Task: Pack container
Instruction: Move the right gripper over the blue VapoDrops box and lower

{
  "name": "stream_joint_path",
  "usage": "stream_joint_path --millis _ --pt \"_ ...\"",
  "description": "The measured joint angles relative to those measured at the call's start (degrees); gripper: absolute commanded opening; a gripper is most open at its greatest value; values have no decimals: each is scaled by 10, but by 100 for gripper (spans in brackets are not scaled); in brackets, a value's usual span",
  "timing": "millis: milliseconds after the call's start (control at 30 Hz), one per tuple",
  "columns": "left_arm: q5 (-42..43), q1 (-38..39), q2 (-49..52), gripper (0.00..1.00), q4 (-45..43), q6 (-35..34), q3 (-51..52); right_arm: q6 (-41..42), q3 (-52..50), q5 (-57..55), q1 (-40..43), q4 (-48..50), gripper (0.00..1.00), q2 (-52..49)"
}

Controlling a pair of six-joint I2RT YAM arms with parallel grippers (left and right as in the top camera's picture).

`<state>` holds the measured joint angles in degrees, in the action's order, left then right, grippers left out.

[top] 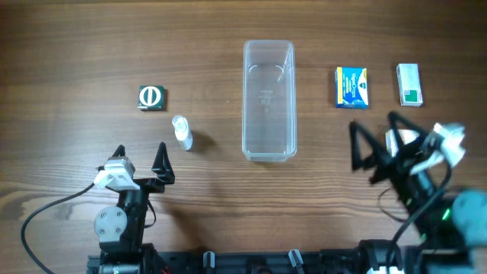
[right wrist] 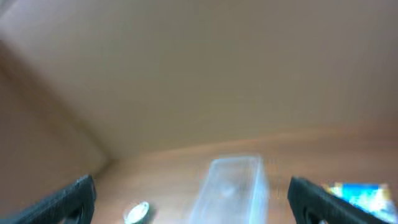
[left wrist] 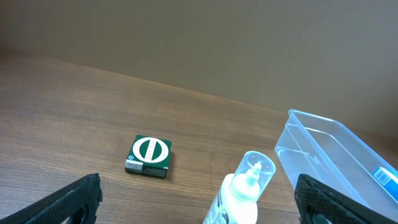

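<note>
The clear plastic container [top: 268, 99] stands empty in the middle of the table; it also shows in the left wrist view [left wrist: 336, 162] and, blurred, in the right wrist view [right wrist: 231, 186]. A small white bottle [top: 182, 132] lies left of it, right in front of my open left gripper [top: 141, 158], as the left wrist view [left wrist: 245, 193] shows. A green box with a white ring [top: 151, 97] lies further left [left wrist: 149, 155]. A blue and yellow box [top: 351, 86] and a white box with a green patch [top: 409, 84] lie right of the container. My right gripper [top: 377, 141] is open, raised, and empty.
The wooden table runs to a plain wall at the back [left wrist: 186, 43]. The arm bases and cables [top: 46, 213] sit along the near edge.
</note>
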<state>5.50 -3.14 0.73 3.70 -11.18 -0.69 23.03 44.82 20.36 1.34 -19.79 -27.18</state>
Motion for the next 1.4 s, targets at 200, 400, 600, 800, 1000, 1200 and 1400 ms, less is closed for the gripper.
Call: stream_joint_path --millis 200,400,600,800,1000,1200,1400 --pt "0 0 1 100 0 0 0 -143 318 -152 0 -286 100 -334" --pt "0 0 1 100 0 0 0 -218 447 -192 0 -389 100 -604" --pt "0 0 1 100 0 0 0 -261 450 -199 0 -376 100 -751" --pt "0 0 1 100 0 0 0 -288 450 -207 0 -338 100 -827" --pt "0 0 1 100 0 0 0 -294 450 -224 1 -314 100 -869" --pt "0 0 1 100 0 0 0 -293 450 -223 16 -303 100 -879" --pt "0 0 1 100 0 0 0 -293 450 -219 20 -290 100 -908"
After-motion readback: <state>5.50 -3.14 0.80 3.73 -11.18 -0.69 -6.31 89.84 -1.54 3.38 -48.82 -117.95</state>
